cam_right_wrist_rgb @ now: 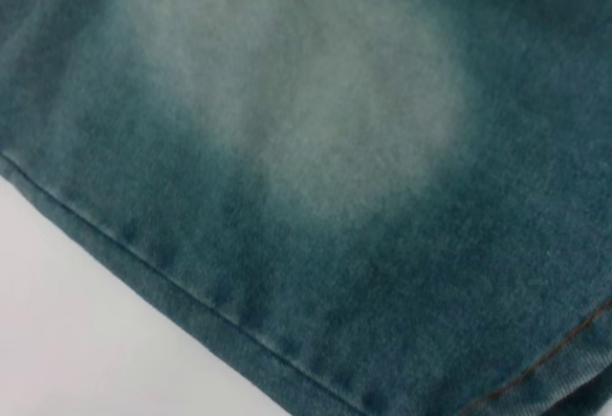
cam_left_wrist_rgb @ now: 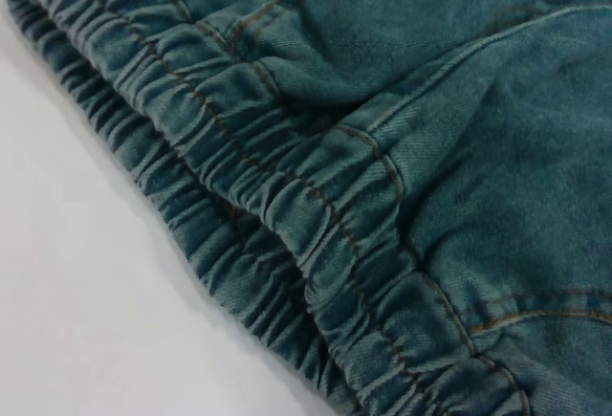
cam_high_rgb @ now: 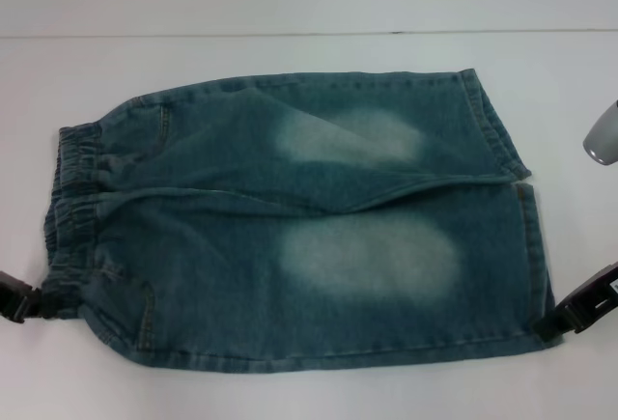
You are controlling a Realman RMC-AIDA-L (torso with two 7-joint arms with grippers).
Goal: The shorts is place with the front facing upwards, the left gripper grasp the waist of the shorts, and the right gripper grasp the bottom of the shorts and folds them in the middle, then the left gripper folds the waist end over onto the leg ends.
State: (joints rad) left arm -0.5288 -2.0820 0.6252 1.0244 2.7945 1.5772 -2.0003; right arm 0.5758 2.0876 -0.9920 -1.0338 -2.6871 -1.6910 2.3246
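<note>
A white table (cam_high_rgb: pixel 290 396) is shown bearing the shorts (cam_high_rgb: pixel 299 227), which are laid flat and spread open, the waist (cam_high_rgb: pixel 75 193) turned to the robot's left and the two leg hems (cam_high_rgb: pixel 526 246) to its right. A pale faded patch is seen on each leg; the near one (cam_right_wrist_rgb: pixel 316 100) fills the upper middle of the right wrist view, with a stitched edge of the shorts lying against the table below it. The gathered elastic band fills the left wrist view (cam_left_wrist_rgb: pixel 287 215), where its puckers are seen lying in loose folds.

The left gripper (cam_high_rgb: pixel 27 302) is placed at the near corner of the waist, touching the cloth; the right gripper (cam_high_rgb: pixel 572 312) is placed at the near corner of the leg hems, likewise touching. Whether either pair of fingers is closed on the denim cannot be told, since only their black outer ends are shown and neither wrist view shows them.

The step in hand is judged to be the taking of both near corners before the lengthwise fold. For this to be done well, both layers of cloth should be caught at each corner, the waistband being gripped past its loose puckers. The two corners should then be raised together and carried level across to the far edge, so that near leg is laid squarely upon far leg and no slack is drawn between the grippers.
</note>
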